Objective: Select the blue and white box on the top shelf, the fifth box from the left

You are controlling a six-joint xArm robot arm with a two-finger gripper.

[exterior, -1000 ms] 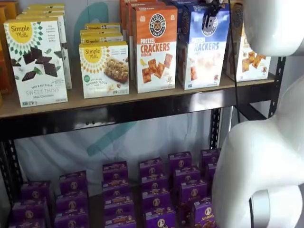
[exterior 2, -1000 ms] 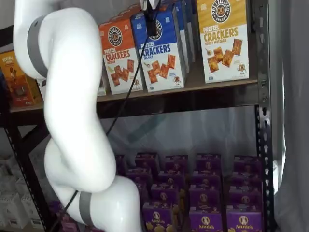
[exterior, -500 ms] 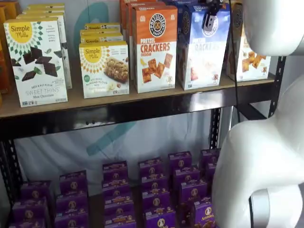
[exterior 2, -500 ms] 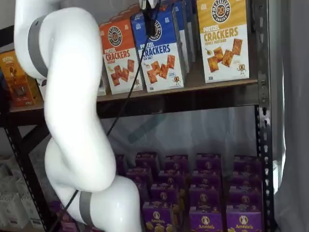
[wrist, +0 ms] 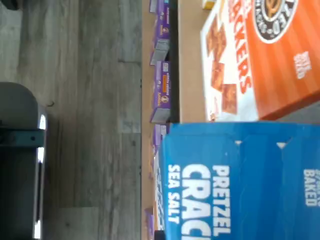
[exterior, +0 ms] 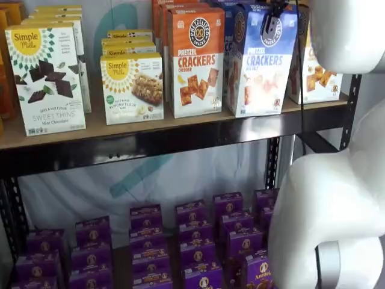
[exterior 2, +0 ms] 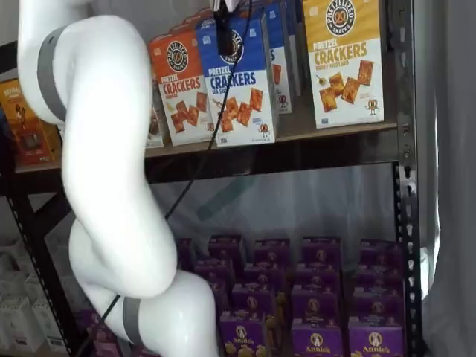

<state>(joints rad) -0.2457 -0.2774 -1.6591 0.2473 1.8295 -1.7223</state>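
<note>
Now the tall blue and white pretzel cracker carton [exterior: 261, 60] is seen in both shelf views [exterior 2: 239, 80] at the front edge of the long tan wooden top shelf [exterior: 150, 123], tilted with its foot nearest the black rail. Beside it, the orange-topped cheddar cracker carton [exterior: 195, 60] is stood upright. The black-fingered gripper [exterior: 271, 21] is found at the blue carton's top [exterior 2: 223, 30]; the jaws seem closed on the carton, though the grip is only partly shown. On the lower level, small purple boxes [exterior: 198, 241] are ranked. From the wrist view, the blue carton [wrist: 240, 180] is shown close up.
</note>
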